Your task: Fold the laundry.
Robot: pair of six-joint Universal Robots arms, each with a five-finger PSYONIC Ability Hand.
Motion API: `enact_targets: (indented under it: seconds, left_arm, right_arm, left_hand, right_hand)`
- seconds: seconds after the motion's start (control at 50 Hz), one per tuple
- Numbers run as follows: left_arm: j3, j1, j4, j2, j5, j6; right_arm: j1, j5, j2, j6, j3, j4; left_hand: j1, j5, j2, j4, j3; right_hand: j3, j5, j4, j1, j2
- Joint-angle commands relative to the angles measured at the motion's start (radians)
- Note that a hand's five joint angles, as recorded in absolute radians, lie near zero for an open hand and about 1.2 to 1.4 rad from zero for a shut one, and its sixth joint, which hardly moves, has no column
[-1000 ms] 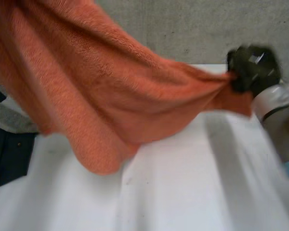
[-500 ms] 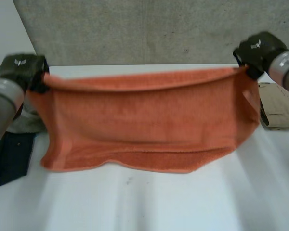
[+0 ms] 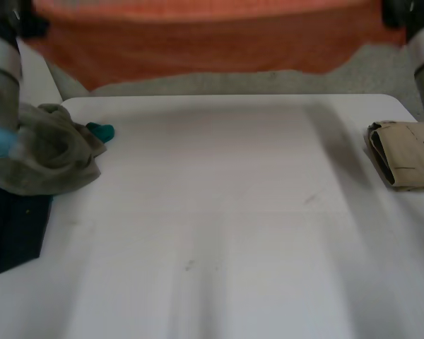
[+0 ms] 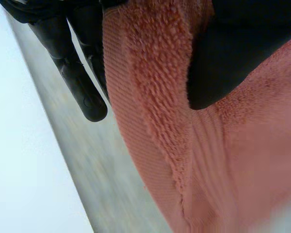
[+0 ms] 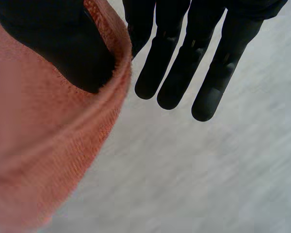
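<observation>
An orange terry towel [image 3: 198,42] hangs stretched wide, high above the white table [image 3: 219,233], with its lower edge clear of the far table edge. My left hand [image 3: 18,18] holds one upper corner and my right hand [image 3: 399,13] the other. In the left wrist view the thumb [image 4: 233,48] pinches the towel [image 4: 184,145] against the fingers. In the right wrist view the thumb [image 5: 53,43] clamps the towel's hem [image 5: 39,145] while the other fingers [image 5: 213,73] stay straight beside it.
A crumpled grey-green garment [image 3: 49,148] lies at the table's left with a teal item [image 3: 101,131] beside it and a dark navy cloth [image 3: 10,233] in front of it. A folded beige garment [image 3: 406,155] sits at the right edge. A grey wall stands behind.
The right hand has risen, the left has come down and both have spread, carrying the towel from hanging low over the table up to the top of the head view. The garments on the table are now uncovered.
</observation>
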Motion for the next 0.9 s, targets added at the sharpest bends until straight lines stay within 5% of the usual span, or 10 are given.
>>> enact_targets:
  seconds: [0.02, 0.14, 0.22, 0.26, 0.4, 0.72, 0.78, 0.84, 0.9]
  left_arm:
    - [-0.361, -0.013, 0.069, -0.007, 0.065, 0.019]
    - [-0.459, 0.002, 0.180, -0.081, 0.047, 0.101]
    - [-0.484, 0.017, 0.172, -0.110, 0.022, 0.133]
    - [-0.493, 0.022, 0.163, -0.119, 0.016, 0.133]
    - [-0.502, 0.028, 0.152, -0.099, 0.023, 0.128]
    - [-0.507, 0.050, 0.089, -0.065, 0.031, 0.111]
    - [-0.507, 0.050, 0.083, -0.064, 0.031, 0.113]
    - [-0.513, 0.048, 0.063, -0.056, 0.027, 0.118]
    - [-0.527, 0.050, 0.016, -0.039, 0.031, 0.119]
  right_arm:
    - [-0.035, -0.098, 0.028, 0.040, 0.239, 0.070]
    - [-0.047, -0.107, 0.140, 0.067, 0.281, 0.095]
    - [-0.073, -0.082, 0.207, 0.093, 0.250, 0.170]
    - [-0.087, -0.062, 0.240, 0.121, 0.214, 0.244]
    - [-0.126, -0.027, 0.301, 0.228, 0.111, 0.426]
    - [-0.163, -0.101, 0.309, 0.313, 0.106, 0.514]
    - [-0.162, -0.108, 0.312, 0.302, 0.112, 0.511]
    - [-0.159, -0.112, 0.312, 0.278, 0.114, 0.509]
    - [-0.159, -0.110, 0.294, 0.233, 0.121, 0.521]
  left_hand:
    - [0.228, 0.231, 0.194, 0.194, 0.201]
    - [0.228, 0.231, 0.194, 0.194, 0.201]
    - [0.228, 0.231, 0.194, 0.194, 0.201]
    - [0.228, 0.231, 0.194, 0.194, 0.201]
    - [0.228, 0.231, 0.194, 0.194, 0.201]
    - [0.228, 0.231, 0.194, 0.194, 0.201]
    - [0.228, 0.231, 0.194, 0.194, 0.201]
    - [0.228, 0.231, 0.194, 0.194, 0.201]
    - [0.228, 0.231, 0.194, 0.194, 0.201]
  right_hand:
    - [0.203, 0.202, 0.195, 0.277, 0.219]
    - [0.167, 0.167, 0.160, 0.242, 0.183]
    - [-0.149, -0.150, -0.156, -0.074, -0.133]
    - [-0.490, -0.490, -0.497, -0.415, -0.474]
    - [-0.540, -0.541, -0.548, -0.466, -0.525]
    - [-0.464, -0.465, -0.472, -0.390, -0.449]
    - [-0.336, -0.336, -0.343, -0.261, -0.320]
    - [0.201, 0.200, 0.194, 0.276, 0.217]
    - [0.203, 0.202, 0.195, 0.277, 0.219]
